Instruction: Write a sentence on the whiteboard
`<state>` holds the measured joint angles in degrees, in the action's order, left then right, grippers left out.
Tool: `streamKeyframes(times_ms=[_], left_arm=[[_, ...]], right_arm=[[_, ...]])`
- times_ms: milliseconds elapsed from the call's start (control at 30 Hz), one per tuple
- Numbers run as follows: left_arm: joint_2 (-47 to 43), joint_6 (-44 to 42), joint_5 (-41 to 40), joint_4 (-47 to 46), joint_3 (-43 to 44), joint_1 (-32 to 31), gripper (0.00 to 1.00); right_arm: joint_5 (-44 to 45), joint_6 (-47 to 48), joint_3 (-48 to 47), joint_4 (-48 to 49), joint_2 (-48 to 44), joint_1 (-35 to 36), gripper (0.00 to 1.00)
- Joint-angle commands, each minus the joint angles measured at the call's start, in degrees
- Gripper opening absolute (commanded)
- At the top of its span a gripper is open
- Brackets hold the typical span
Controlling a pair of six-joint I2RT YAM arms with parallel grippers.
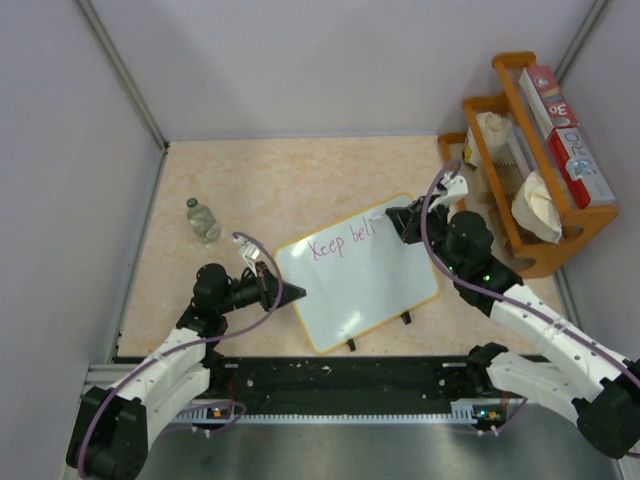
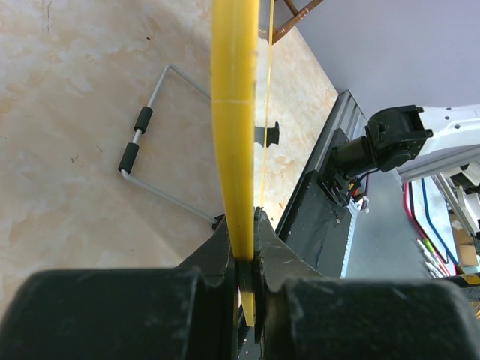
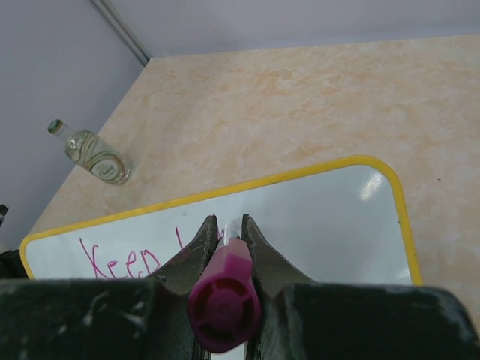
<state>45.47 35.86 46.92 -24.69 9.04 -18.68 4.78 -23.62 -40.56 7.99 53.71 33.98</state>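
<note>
Whiteboard (image 1: pixel 365 285): middle of the surface (image 1: pixel 250 180), between the arms.
Sentence (image 1: pixel 340 243): purple-pink "Keep beli", near the far edge.
Left jaws: clamped on the board's yellow rim.
Right jaws: narrow, gripping a pink marker (image 3: pixel 223 300) at the writing.

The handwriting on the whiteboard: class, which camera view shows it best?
Top external view: the handwriting reads "Keep beli". The right wrist view shows only "Keep", the rest behind the right claw. The left wrist view shows only the whiteboard rim, no writing.
</note>
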Motion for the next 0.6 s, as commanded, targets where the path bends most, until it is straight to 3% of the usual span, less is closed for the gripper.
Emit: streamKeyframes(times_ms=[0,567], left_arm=[[0.0,-8.2,0.8,4.4,-2.2,-0.6,0.00],[-0.2,-8.2,0.8,4.5,-2.3,-0.6,0.00]], right_arm=[[1.0,0.2,-0.1,1.9,-4.0,-0.4,0.00],[1.0,1.6,2.3,-1.2,-5.5,-1.0,0.00]])
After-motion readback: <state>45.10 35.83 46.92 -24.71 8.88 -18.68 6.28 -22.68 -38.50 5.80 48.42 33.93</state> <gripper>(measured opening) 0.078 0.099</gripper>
